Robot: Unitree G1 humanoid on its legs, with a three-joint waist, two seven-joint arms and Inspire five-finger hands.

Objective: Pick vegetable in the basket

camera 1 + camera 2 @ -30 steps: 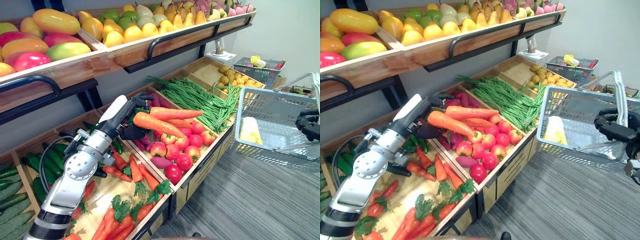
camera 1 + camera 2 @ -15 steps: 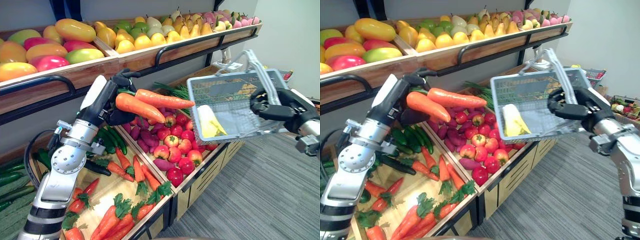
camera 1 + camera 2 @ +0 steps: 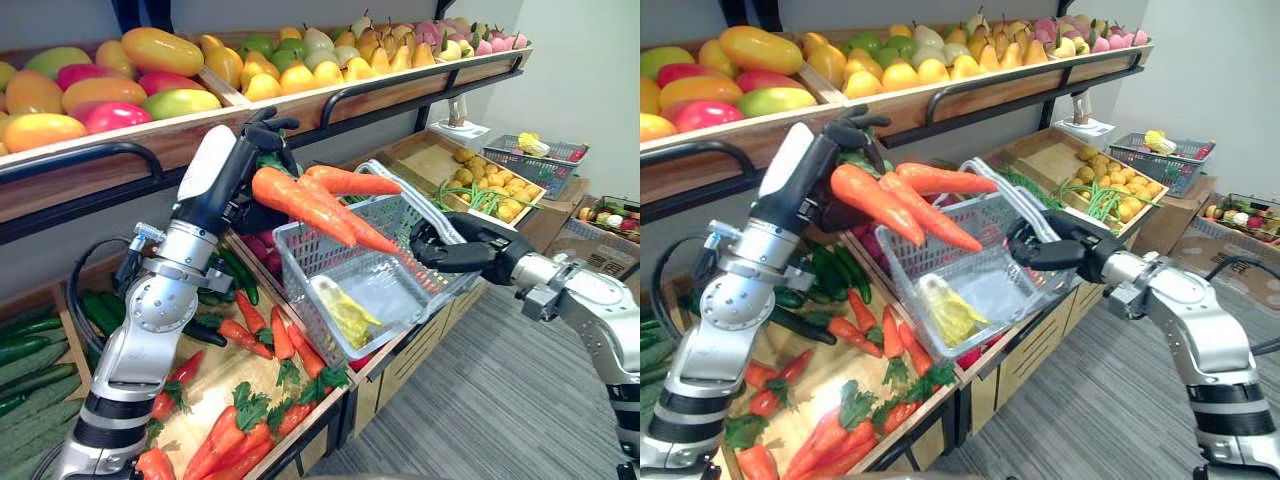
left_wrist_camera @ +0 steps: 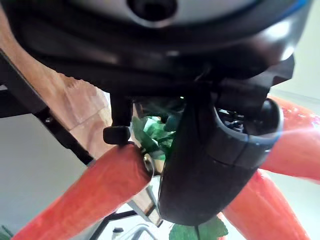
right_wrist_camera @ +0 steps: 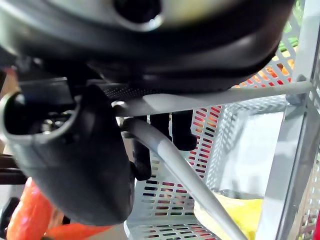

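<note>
Smooth, waxy carrots [image 3: 305, 200] gleam like plastic against my left hand [image 4: 200, 170], its dark shell glossy. The basket [image 3: 400, 290] is matt grey perforated plastic, its handle [image 5: 170, 160] a smooth rod. The shelf front [image 3: 300, 105] is bare grainy wood.

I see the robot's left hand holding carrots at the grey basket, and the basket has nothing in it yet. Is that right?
Not quite: the basket is not empty. The left eye view shows a yellow item lying on its floor. The rest holds: the left hand grips the carrots at the basket, whose handle the right hand holds.
</note>
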